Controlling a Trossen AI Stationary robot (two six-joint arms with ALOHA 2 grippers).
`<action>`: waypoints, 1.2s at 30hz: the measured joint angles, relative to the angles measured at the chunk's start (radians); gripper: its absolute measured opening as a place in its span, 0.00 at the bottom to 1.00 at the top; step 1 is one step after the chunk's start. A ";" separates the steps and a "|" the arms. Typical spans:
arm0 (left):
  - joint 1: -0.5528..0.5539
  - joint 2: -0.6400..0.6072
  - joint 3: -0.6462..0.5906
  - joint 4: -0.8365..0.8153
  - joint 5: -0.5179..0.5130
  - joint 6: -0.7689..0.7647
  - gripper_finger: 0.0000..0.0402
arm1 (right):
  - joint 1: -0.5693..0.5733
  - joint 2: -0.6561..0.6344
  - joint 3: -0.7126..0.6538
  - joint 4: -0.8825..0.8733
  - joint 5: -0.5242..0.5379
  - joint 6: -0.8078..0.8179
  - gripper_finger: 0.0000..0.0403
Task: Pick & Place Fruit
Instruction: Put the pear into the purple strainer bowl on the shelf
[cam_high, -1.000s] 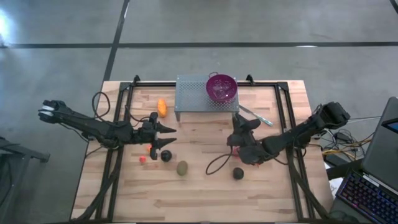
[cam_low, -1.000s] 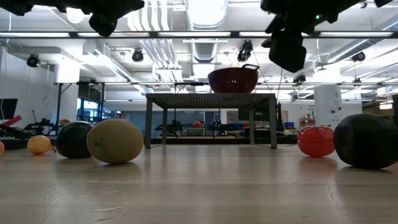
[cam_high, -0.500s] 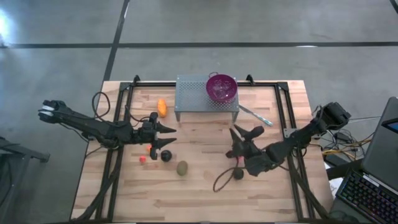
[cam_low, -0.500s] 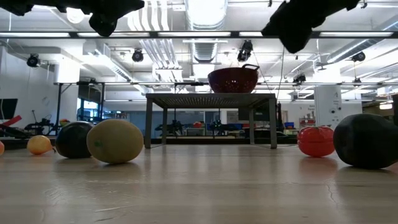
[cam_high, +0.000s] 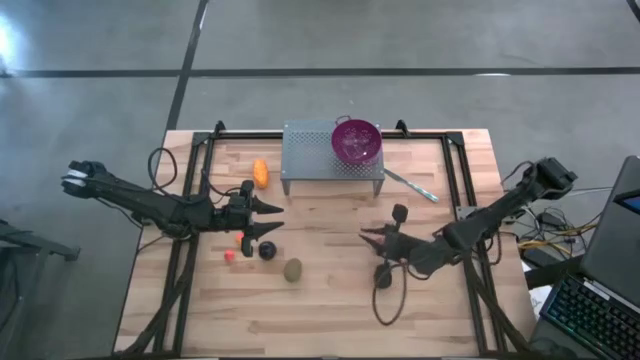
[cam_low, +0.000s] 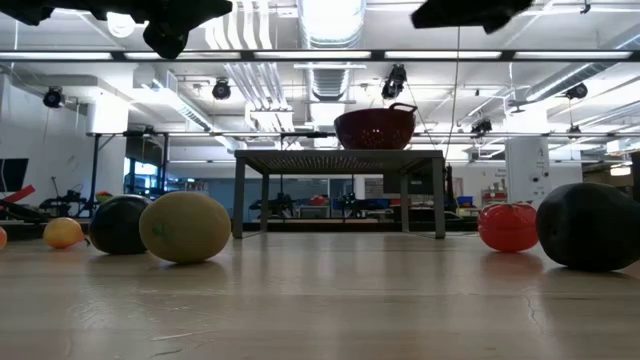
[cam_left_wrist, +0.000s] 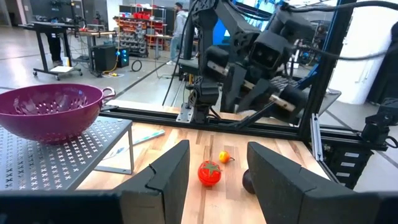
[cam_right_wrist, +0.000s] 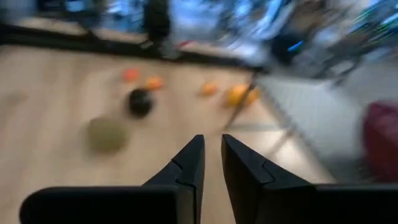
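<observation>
The fruit lie loose on the wooden table: an elongated orange one (cam_high: 261, 173), a small red ball (cam_high: 229, 256), an orange ball (cam_high: 240, 238), a black round (cam_high: 267, 250), a brown-green oval (cam_high: 293, 269), and a second black round (cam_high: 383, 278). A red tomato-like fruit (cam_left_wrist: 210, 173) rests on the table too. My left gripper (cam_high: 272, 219) hangs open and level above the left group, with nothing between its fingers. My right gripper (cam_high: 371, 237) points toward the table's left, above the second black round. Its fingers (cam_right_wrist: 194, 155) leave only a narrow slit, and the slit is empty.
A purple colander (cam_high: 356, 140) stands on a grey perforated stand (cam_high: 310, 155) at the far middle. A thin silver utensil (cam_high: 408, 185) lies right of the stand. Black frame rails (cam_high: 196, 190) run along both sides. A cable loops in the air from the right arm.
My right gripper has swung from pointing at the far edge to pointing toward the table's left, rolling as it went. Its fingers have drawn together from a wide spread to a narrow slit. No fruit has moved.
</observation>
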 joint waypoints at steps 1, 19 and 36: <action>0.000 0.000 0.000 0.000 0.000 0.000 0.42 | 0.000 -0.019 0.000 -0.054 -0.053 0.058 0.11; 0.000 0.000 0.000 -0.003 0.000 0.000 0.42 | 0.019 -0.028 -0.008 -0.389 -0.167 0.465 0.08; 0.000 0.000 0.000 -0.015 0.000 0.000 0.42 | -0.017 -0.030 -0.005 -0.281 -0.012 0.258 0.34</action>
